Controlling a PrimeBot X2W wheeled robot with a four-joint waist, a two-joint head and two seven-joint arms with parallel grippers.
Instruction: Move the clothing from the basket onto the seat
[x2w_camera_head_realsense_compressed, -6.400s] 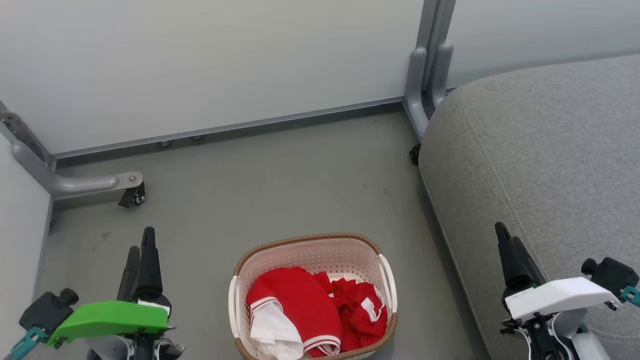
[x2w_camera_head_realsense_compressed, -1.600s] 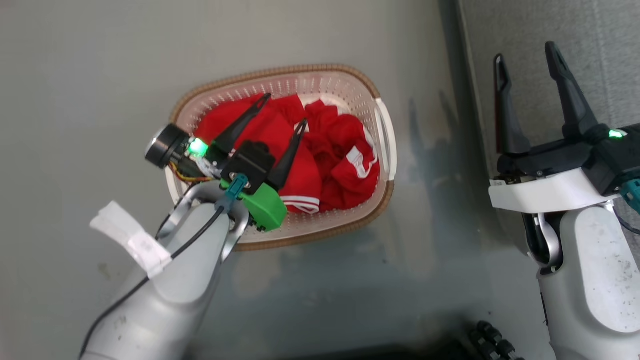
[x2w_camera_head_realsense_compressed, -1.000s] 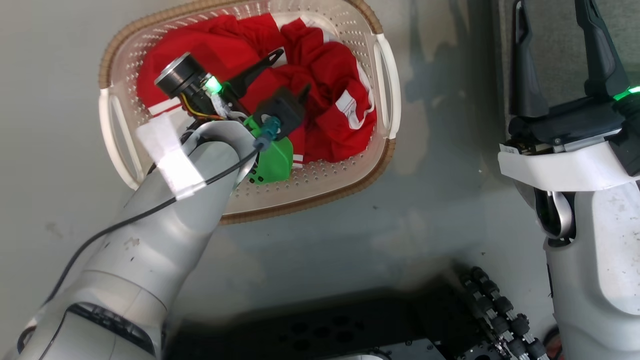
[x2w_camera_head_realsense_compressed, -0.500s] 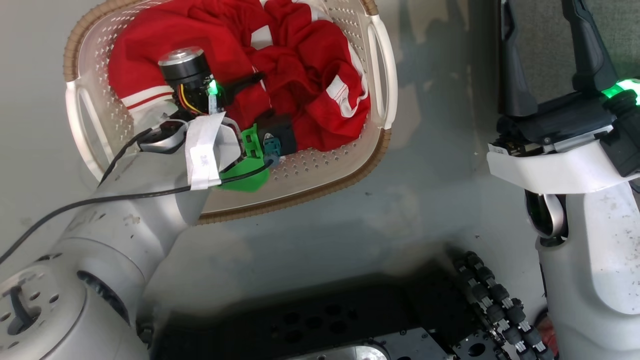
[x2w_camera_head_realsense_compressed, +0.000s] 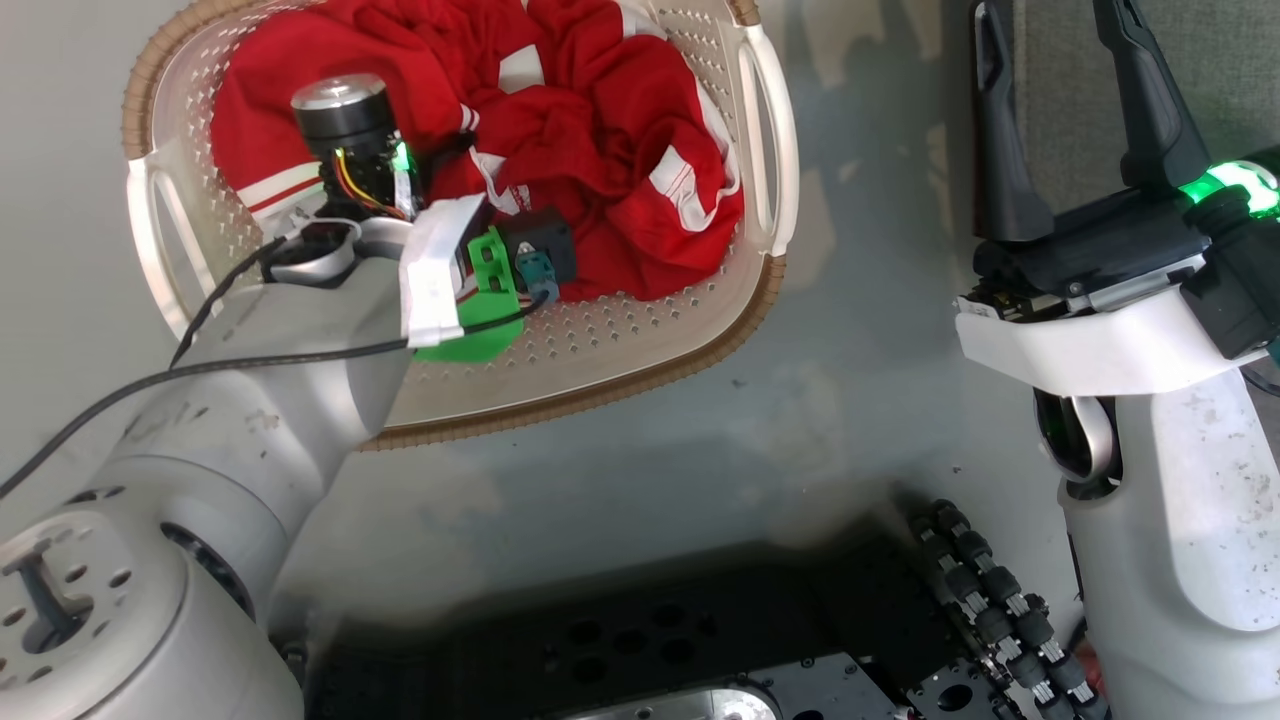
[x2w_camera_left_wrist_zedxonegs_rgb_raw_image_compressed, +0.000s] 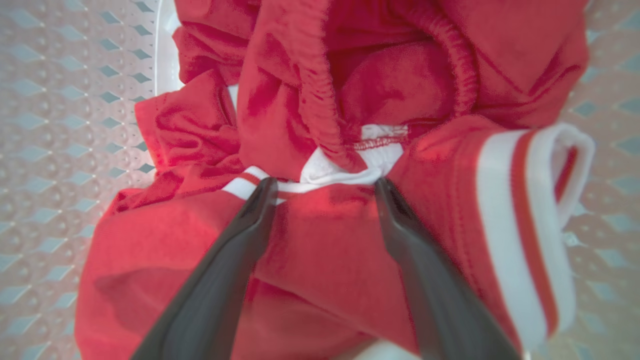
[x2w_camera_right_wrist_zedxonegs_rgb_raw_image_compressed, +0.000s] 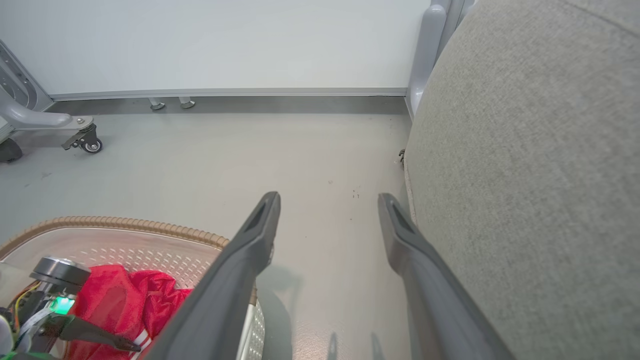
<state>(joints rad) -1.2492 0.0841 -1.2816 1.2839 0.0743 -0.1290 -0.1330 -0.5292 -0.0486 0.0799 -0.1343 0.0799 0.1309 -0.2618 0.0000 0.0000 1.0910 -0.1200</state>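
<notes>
You have the red clothing (x2w_camera_head_realsense_compressed: 600, 140) bunched in the small cream-white perforated plastic basket with the brown woven-look rim (x2w_camera_head_realsense_compressed: 620, 340), which stands on the grey floor (x2w_camera_head_realsense_compressed: 850, 420). The heap's long axis follows the basket's, from one side handle to the other, left to right in the head view. The red top with white panels (x2w_camera_head_realsense_compressed: 260, 120) fills the left end, its red-and-white striped trim on the near side. The red shorts with white patches (x2w_camera_head_realsense_compressed: 690, 180) lie crumpled at the right end, and their gathered elastic waistband shows at the top of the left wrist view. The cloth is soft, matt and deeply creased.

Your left claw (x2w_camera_left_wrist_zedxonegs_rgb_raw_image_compressed: 325, 185) is released. Its fingers are wide, the tips down on the fabric at a white band, with a ridge of red cloth between them. Your right claw (x2w_camera_right_wrist_zedxonegs_rgb_raw_image_compressed: 328, 200) is released and empty. It is over the floor just beside the large grey fabric-upholstered seat (x2w_camera_right_wrist_zedxonegs_rgb_raw_image_compressed: 525, 175) with its rounded edge.
</notes>
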